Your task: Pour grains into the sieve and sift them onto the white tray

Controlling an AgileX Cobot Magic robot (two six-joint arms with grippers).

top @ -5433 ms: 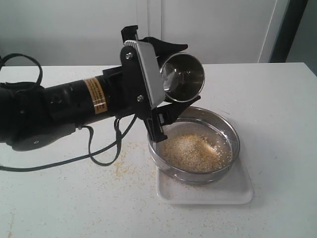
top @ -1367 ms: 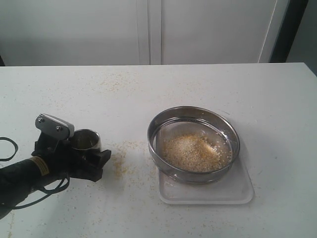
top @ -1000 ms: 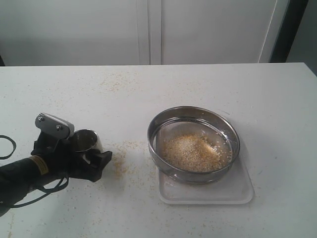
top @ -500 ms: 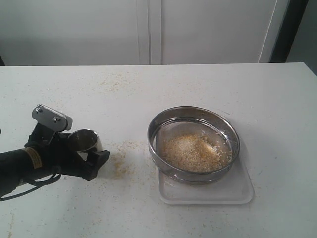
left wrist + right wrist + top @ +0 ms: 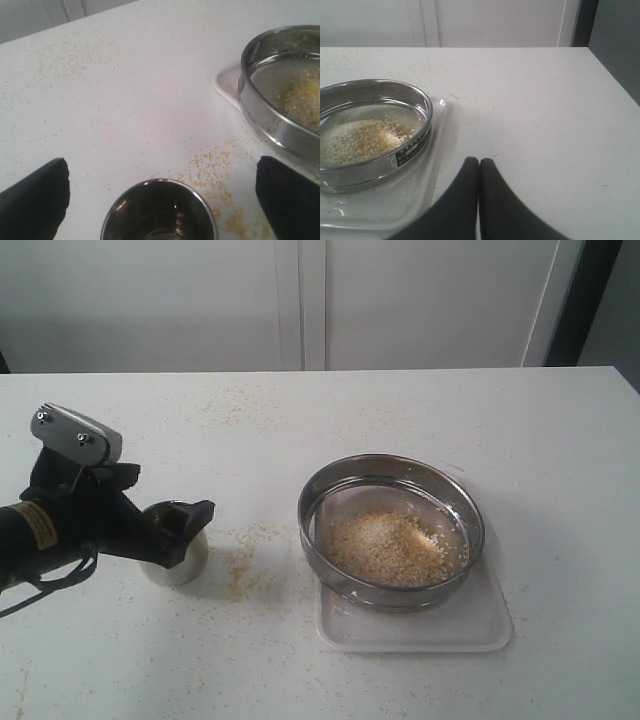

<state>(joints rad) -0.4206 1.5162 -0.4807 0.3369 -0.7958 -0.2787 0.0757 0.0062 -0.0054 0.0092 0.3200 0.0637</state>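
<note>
White desk (image 5: 400,410) carries, at our right, a flat white rectangular tray (image 5: 480,625) under a wide round steel sieve (image 5: 391,598) heaped with golden-beige grains (image 5: 385,545). We see the left claw (image 5: 160,200) spread wide, flanking a small steel cup (image 5: 178,560); the right claw (image 5: 479,167) is pinched together.

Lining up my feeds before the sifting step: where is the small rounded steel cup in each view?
Exterior view: the small rounded steel cup stands at lower left, apart from the wide round steel mesh sieve.
Left wrist view: close up, between the black fingers of the open left claw, untouched.
Right wrist view: not in it.
Shared landmark: the sieve, in all three views.
</note>
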